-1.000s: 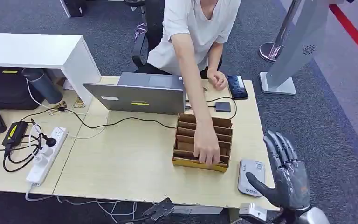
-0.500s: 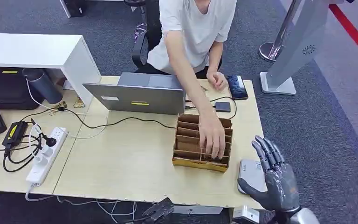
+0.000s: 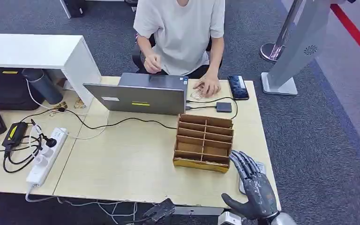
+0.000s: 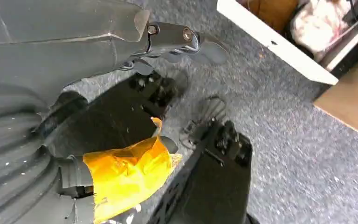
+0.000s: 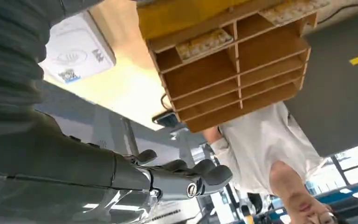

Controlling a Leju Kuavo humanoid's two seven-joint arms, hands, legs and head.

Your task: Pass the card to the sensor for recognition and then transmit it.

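A: Where is the right hand seen?

B: It is raised over the table's front right corner, fingers spread and nothing held, partly covering the white sensor, which lies flat just beside the wooden organizer.

A: And the card?

B: A light patterned card is seen lying in the organizer's front row, in the slot nearer the sensor; a second one lies in the neighbouring slot.

A: The left hand?

B: It is hung above grey carpet, nothing gripped, fingers loosely extended.

A: The person?

B: Seated behind the laptop, one hand resting on the table by the phone
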